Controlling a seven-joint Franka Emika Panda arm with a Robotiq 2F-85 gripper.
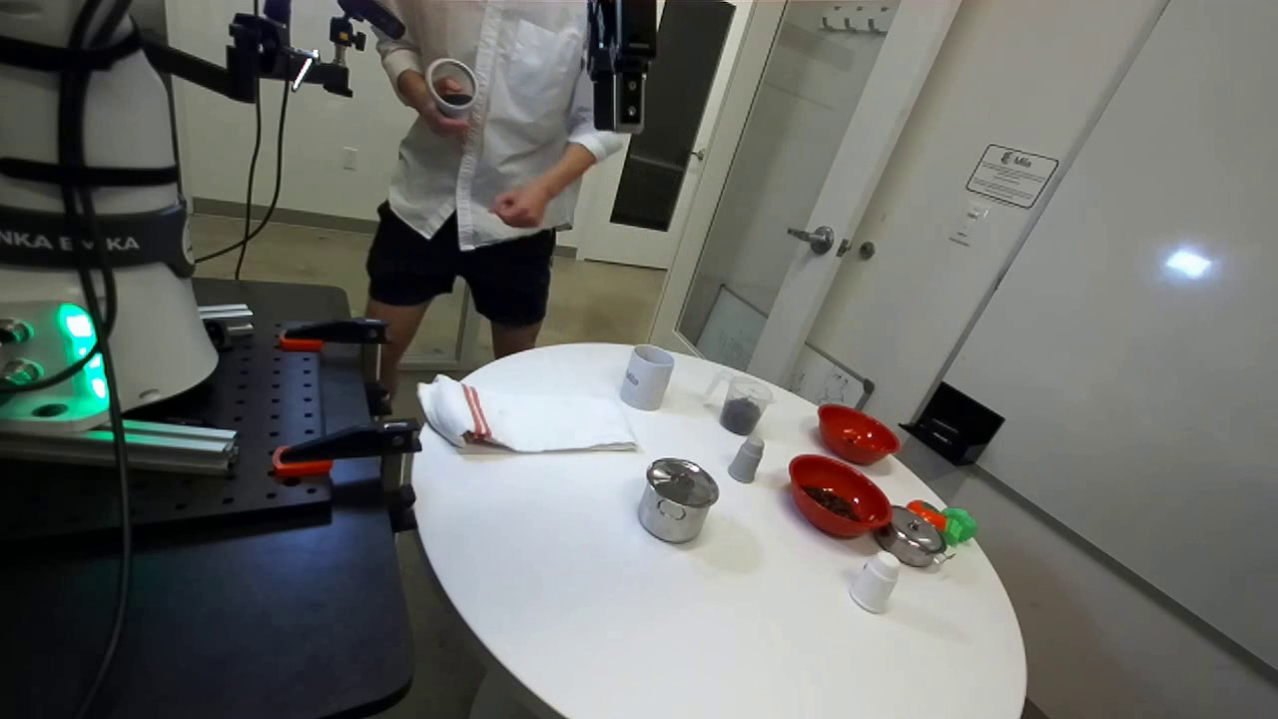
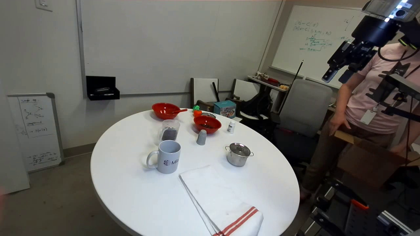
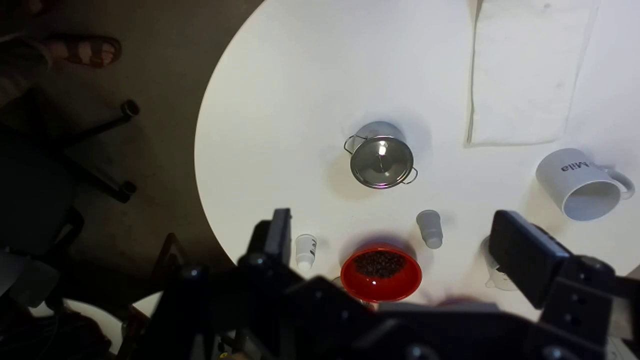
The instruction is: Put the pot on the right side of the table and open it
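Note:
The pot (image 1: 676, 511) is a small shiny steel cylinder with two side handles. It stands upright on the white round table (image 1: 559, 569) with its lid on, and also shows in an exterior view (image 2: 237, 158). In the wrist view the pot (image 3: 381, 162) is seen from above, beyond the fingertips. My gripper (image 3: 397, 235) is open, with nothing between its fingers. It hangs high above the table, apart from the pot, and shows in both exterior views (image 1: 619, 115) (image 2: 338, 77).
A folded towel (image 2: 220, 196), a mug (image 2: 169, 157) and a measuring cup (image 1: 744, 404) are near the pot. A grey bottle (image 1: 746, 459), red bowls (image 1: 839, 496) (image 1: 857, 434), a white bottle (image 1: 875, 583) and a lidded metal pan (image 1: 911, 537) stand beyond. People stand beside the table.

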